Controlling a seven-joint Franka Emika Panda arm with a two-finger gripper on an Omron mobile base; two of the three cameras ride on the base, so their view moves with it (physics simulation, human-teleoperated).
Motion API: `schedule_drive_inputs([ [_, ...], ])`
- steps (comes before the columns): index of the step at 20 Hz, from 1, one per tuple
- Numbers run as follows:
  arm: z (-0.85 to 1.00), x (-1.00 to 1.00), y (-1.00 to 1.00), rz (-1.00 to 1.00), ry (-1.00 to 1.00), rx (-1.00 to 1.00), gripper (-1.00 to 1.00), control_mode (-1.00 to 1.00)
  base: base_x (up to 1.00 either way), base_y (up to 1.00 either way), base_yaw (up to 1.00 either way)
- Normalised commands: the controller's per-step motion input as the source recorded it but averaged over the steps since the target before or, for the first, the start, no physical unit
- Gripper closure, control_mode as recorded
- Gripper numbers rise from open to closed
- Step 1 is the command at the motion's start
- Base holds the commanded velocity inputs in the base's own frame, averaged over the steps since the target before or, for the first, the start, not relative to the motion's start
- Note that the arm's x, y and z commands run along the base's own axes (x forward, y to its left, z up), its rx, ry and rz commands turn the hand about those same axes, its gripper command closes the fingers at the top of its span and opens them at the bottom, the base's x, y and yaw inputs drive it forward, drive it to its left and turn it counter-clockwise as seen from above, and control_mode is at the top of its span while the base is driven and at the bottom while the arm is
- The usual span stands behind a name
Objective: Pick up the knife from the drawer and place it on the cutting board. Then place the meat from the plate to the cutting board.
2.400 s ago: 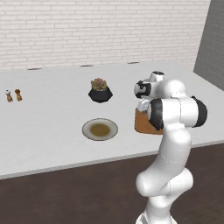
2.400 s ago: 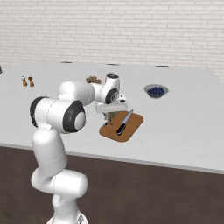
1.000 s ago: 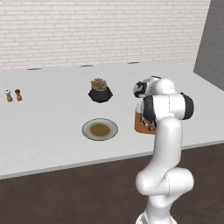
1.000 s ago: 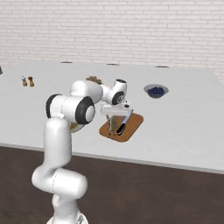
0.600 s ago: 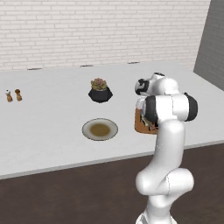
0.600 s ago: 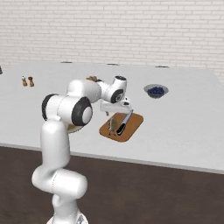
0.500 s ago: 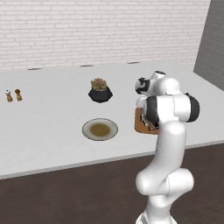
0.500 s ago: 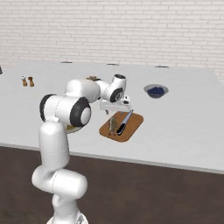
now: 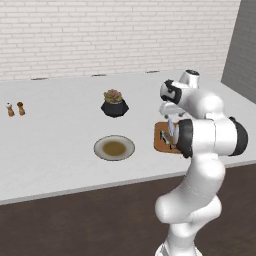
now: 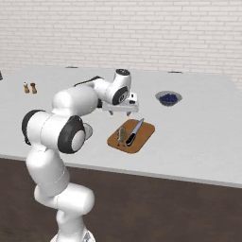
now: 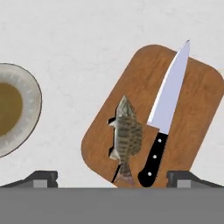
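The reddish-brown cutting board point(image 11: 194, 109) lies on the white counter, also seen in the right base view point(image 10: 145, 135) and the left base view point(image 9: 161, 137). On it rest the knife point(image 11: 168, 94) point(image 10: 135, 130), with a silver blade and a black handle, and beside it the streaked brown meat point(image 11: 127, 134) point(image 10: 122, 134). My gripper point(image 11: 113, 178) point(image 10: 121, 112) hovers above the board's edge nearest the plate, open and holding nothing. The grey-beige plate point(image 11: 33, 94) point(image 9: 101, 145) sits apart from the board with nothing on it. The drawer is out of view.
A black pot with a plant point(image 9: 114, 103) stands behind the plate. A small grey bowl of dark blue berries point(image 10: 168, 98) sits beyond the board. Two small shakers point(image 9: 15, 109) stand far left. The counter's front edge runs close to the board, and a brick wall closes the back.
The hand has lifted off the cutting board with its jaws open. The meat stays lying next to the knife. Plate, pot and bowl have not moved.
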Motion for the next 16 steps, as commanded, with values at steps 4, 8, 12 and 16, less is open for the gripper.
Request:
schedule_drive_inputs([
  [4, 0.80, -0.99, 0.28, -0.02, -0.22, 0.00, -1.00, -1.00, 0.00, 0.00, 0.00],
  [8, 0.80, -1.00, 0.24, -0.03, -0.20, 0.00, -1.00, -1.00, 0.00, 0.00, 0.00],
  [12, 0.76, -1.00, 0.19, -0.04, -0.19, 0.00, -1.00, -1.00, 0.00, 0.00, 0.00],
  [16, 0.76, -0.99, 0.23, -0.03, -0.17, 0.00, -1.00, -1.00, 0.00, 0.00, 0.00],
])
